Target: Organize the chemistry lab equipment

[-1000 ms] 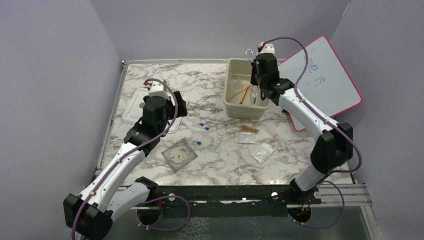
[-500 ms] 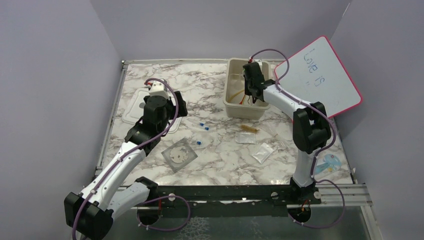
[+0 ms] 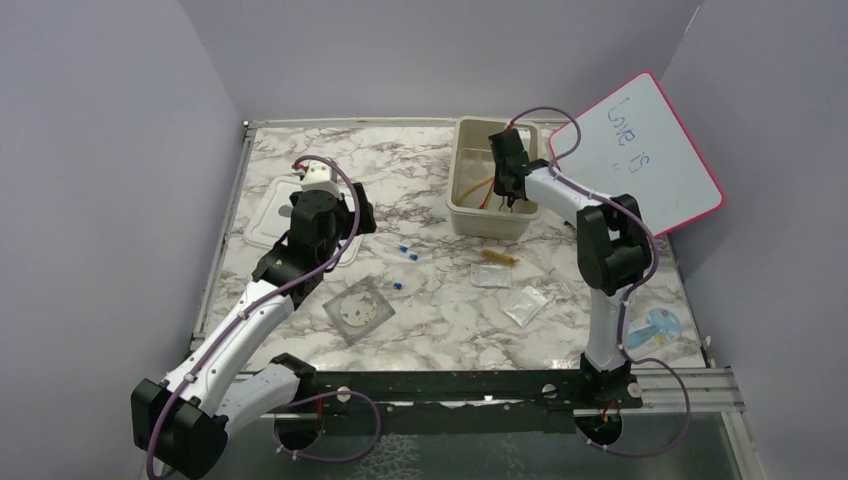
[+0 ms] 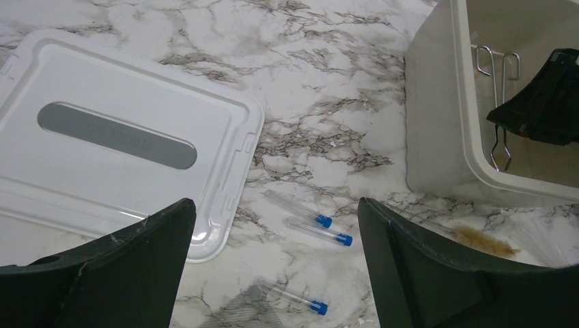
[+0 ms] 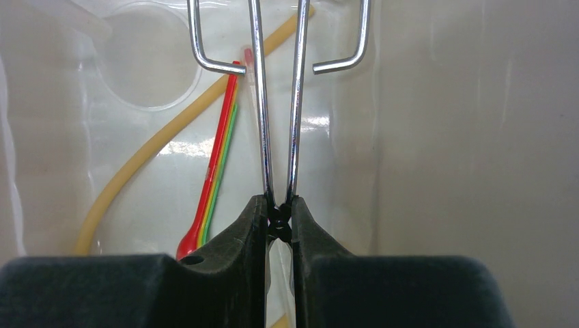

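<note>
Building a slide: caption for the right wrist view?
Right claw grips wire tongs above amber tube and coloured sticks in the tub.

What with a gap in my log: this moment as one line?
left claw: open, over blue-capped tubes | right claw: shut on wire tongs, inside tub

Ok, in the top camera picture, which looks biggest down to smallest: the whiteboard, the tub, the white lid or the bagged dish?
1. whiteboard
2. tub and white lid: about alike, and the left arm hides part of the lid
3. bagged dish
</note>
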Motion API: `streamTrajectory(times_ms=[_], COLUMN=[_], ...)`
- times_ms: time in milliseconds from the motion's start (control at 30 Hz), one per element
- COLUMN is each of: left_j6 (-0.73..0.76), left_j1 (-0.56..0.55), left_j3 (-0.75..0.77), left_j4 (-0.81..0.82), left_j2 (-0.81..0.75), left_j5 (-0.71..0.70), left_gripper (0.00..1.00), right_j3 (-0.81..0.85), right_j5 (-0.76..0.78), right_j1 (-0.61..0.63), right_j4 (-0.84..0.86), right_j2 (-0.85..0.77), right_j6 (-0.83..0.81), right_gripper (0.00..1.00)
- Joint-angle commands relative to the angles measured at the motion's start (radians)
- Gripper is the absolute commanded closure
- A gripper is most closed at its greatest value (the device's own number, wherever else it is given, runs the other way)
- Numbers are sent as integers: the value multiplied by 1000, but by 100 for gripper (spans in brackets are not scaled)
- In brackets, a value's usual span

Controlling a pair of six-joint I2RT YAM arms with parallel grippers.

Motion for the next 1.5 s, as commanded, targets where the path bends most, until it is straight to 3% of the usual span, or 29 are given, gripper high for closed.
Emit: streamTrajectory(times_ms=[0,167,300,500,700,833,1000,1167,1333,1467], left_j6=[2,4,3,2,-1,-7,-12,-23,-9,-3], left_j1=[4,4,4,4,4,4,4,4,5,6], left_j3=[7,8,9,11,12,12,14,15,23,25], left_j4=[-3,-5,-5,-5,-4,-3,-4,-5,-19,-23], left_j2=[-1,-3,-4,-2,-7,-10,-18,-32,-46,-52], left_j5=[-7,-8,-6,8,20,27,25,9,-71,-78], left_gripper=[9,9,9,9,9,9,9,9,9,9], right_j3=[49,68,81,25,-158,-315,-421,-533,-583,-588], right_j5=[8,-49,-112,-221,-357,-393,-331,-328,-67,17], right_j1=[-2,-2,-2,-1,18,105,280,366,440,444], right_j4=[-12,-29,-48,-49,-24,-6,-14,65,189,273], right_j2=[18,-20,-92,-257,-482,-630,-694,-703,-557,-446], right_j6=[20,-2,-45,-117,-259,-422,-549,-687,-742,-753], right_gripper=[87,67,59,58,58,58,61,66,67,63])
